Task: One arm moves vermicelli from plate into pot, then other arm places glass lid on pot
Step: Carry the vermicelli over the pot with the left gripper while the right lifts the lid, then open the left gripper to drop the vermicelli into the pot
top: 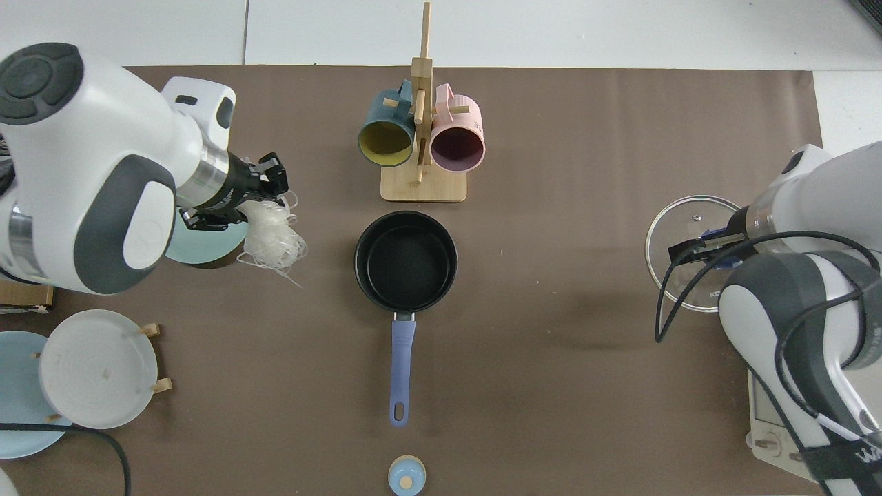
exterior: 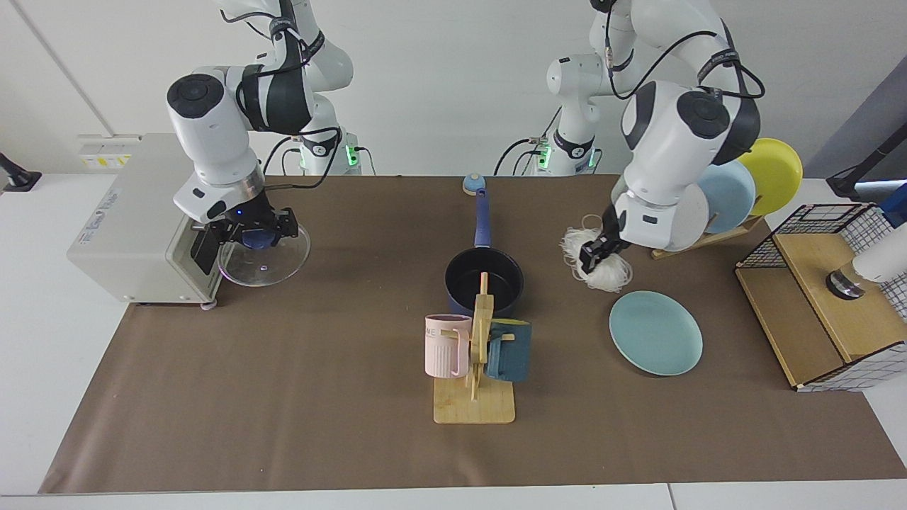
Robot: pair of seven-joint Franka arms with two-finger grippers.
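While the left claw (exterior: 594,253) grips the vermicelli (exterior: 602,265) aloft beside the pot (exterior: 484,282), the right claw (exterior: 256,228) holds the glass lid (exterior: 263,248) raised.

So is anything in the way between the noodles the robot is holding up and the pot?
Nothing visible is. The left gripper holds the vermicelli in the air beside the pot, with only bare brown table cover between them. The pot is open and empty. The mug rack stands on the pot's other side.
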